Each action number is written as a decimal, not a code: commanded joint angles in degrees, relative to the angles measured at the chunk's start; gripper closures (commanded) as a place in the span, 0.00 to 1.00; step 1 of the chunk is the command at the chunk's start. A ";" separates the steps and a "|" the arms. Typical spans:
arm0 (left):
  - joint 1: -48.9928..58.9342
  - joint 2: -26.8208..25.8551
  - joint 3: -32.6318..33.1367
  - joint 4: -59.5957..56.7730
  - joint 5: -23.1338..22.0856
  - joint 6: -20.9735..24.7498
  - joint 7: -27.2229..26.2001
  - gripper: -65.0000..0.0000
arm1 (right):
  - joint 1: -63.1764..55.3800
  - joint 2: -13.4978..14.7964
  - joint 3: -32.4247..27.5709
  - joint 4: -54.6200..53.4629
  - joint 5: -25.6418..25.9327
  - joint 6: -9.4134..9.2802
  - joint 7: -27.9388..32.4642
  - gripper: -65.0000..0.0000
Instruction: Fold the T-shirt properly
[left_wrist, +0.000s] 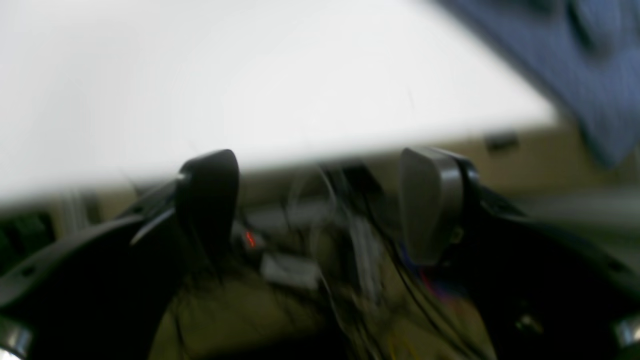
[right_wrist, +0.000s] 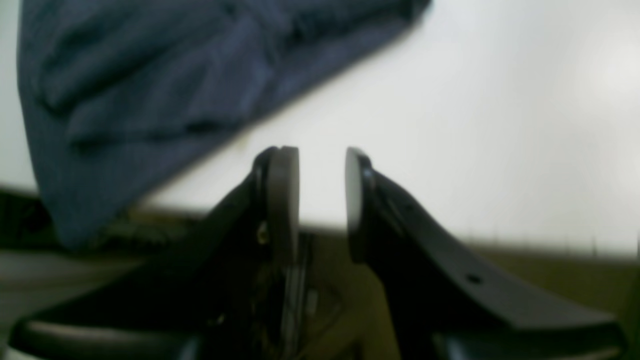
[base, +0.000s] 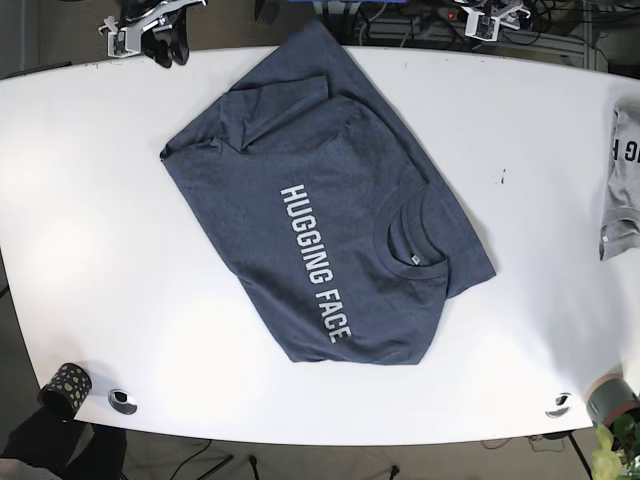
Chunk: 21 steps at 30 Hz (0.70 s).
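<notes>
Base view: T-shirt (base: 320, 210) lies unfolded on worktop (base: 90, 250); left hand (left_wrist: 320, 200) wide open, right hand (right_wrist: 322, 190) slightly open, both empty, beyond its far edge; next, reach in and pinch a sleeve edge.

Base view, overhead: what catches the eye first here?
A dark blue cotton T-shirt printed HUGGING FACE lies crumpled mid-table, one corner hanging over the far edge of the white oval table. A grey garment peeks in at the right edge.
</notes>
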 joint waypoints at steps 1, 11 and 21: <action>2.51 -0.14 -1.51 0.78 -0.33 0.01 1.73 0.31 | -4.10 0.47 0.02 1.06 0.56 0.56 1.30 0.77; -1.53 -1.29 -8.54 -13.37 -8.86 -0.17 5.33 0.31 | -3.84 0.38 -7.01 -14.06 0.39 4.86 -2.83 0.78; 1.19 -2.17 -8.37 -6.60 -11.32 -0.17 5.51 0.31 | -7.26 0.03 -2.62 -8.26 0.65 5.04 -2.83 0.78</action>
